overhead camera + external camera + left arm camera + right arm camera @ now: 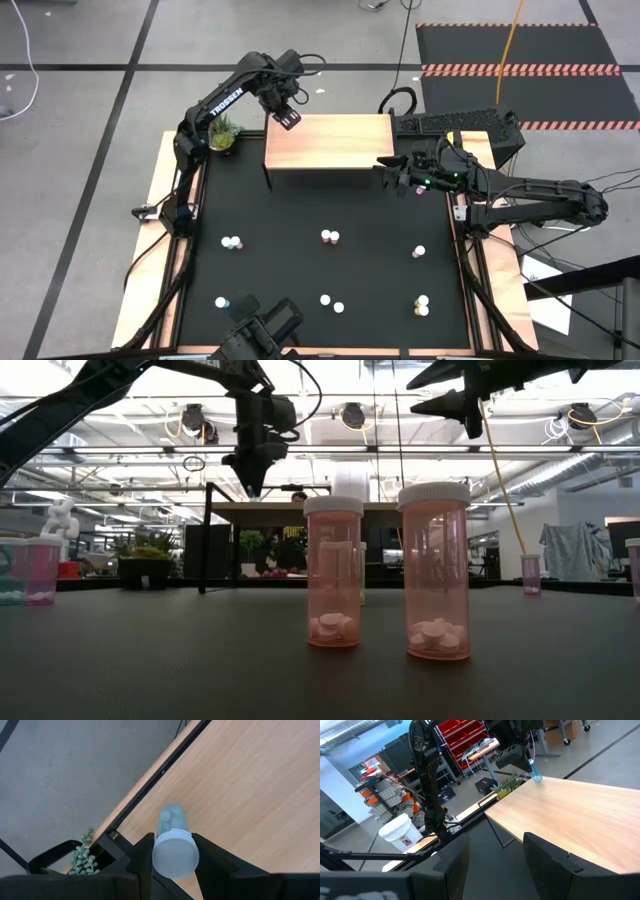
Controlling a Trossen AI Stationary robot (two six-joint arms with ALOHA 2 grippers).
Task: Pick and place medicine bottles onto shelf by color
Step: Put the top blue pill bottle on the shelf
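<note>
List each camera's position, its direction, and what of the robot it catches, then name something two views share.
High view: overhead, looking straight down on the shelf and both arms.
Low view: at tabletop height, looking level past two pink bottles; arms enter from above.
Left wrist view: behind the left tool, which grips a blue bottle over the shelf corner.
Right wrist view: behind the open, empty right tool, facing across the shelf.
Shared: both wrist views show the blue bottle and the plant.

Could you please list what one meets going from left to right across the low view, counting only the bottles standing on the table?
Teal bottle at the left edge → pink bottle beside it → near pink bottle → larger-looking pink bottle → small far pink bottle → bottle cut off by the right edge.
</note>
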